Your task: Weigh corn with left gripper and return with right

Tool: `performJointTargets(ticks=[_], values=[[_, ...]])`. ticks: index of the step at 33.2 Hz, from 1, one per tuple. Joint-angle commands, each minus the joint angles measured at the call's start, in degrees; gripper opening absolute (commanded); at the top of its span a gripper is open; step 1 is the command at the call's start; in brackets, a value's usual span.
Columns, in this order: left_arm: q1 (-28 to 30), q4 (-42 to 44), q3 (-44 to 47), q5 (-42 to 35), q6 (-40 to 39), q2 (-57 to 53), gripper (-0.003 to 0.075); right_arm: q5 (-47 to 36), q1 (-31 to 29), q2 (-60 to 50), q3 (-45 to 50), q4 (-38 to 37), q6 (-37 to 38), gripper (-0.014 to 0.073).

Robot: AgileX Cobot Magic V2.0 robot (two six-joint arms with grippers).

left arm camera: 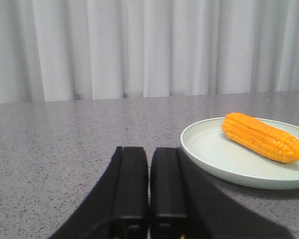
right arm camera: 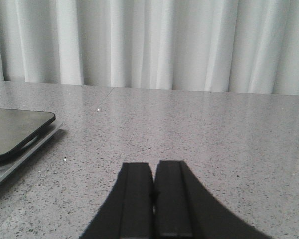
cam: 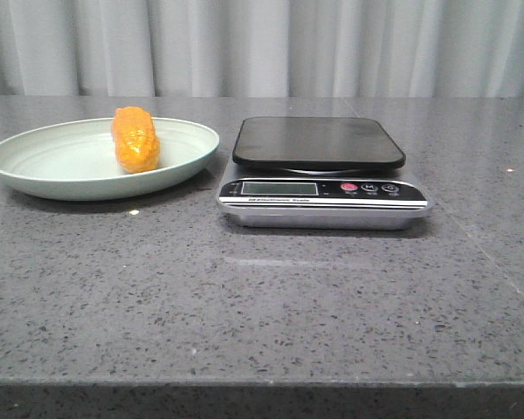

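1. The corn [cam: 135, 140], a stubby, glossy orange-yellow cob with neat kernel rows, is lying in the pale green plate [cam: 35, 170], left of the scale [cam: 321, 175].
2. The left gripper [left arm camera: 148, 186] is sitting closed and empty beside the plate.
3. The right gripper [right arm camera: 153, 191] is sitting closed and empty, right of the scale.

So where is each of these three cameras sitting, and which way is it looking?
Front view: faces forward over the table, showing the corn on its plate and the scale; no robot parts show.
Left wrist view: low on the left arm, behind the shut left tool, facing corn and plate.
Right wrist view: behind the shut right tool, facing the scale's edge.
Front and left wrist views share corn and plate.
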Motion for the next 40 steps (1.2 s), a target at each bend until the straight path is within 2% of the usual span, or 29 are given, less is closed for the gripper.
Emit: performJointTargets(ticks=[1,28,30,33,35,40], values=[[-0.29,-0.44,0.38,-4.58,0.02,-1.21,0.0127,-5.14,-0.35,-0.98,-0.43,0.09,-0.19,0.0147],[-0.29,-0.44,0.38,-5.41,0.02,-1.21,0.0127,-5.14,-0.35,-0.98,-0.43,0.09,-0.19,0.0147],[-0.29,-0.32,0.38,-7.88,0.02,-1.21,0.0127,-5.14,-0.35,-0.98,-0.43,0.09,-0.19,0.0147],[-0.29,-0.32,0.25,-17.38,0.02,-1.21,0.0127,-5.14,-0.35,-0.98,-0.43,0.09,-0.19,0.0147],[-0.29,-0.32,-1.36,-19.96,-0.24,-1.10,0.0127,-5.14,-0.35,-0.98,-0.43,0.09,-0.19,0.0147],[-0.29,-0.32,-12.26,-9.98,-0.92,2.37,0.0127,-5.14,-0.35,-0.98,-0.43,0.09,-0.19,0.0147]])
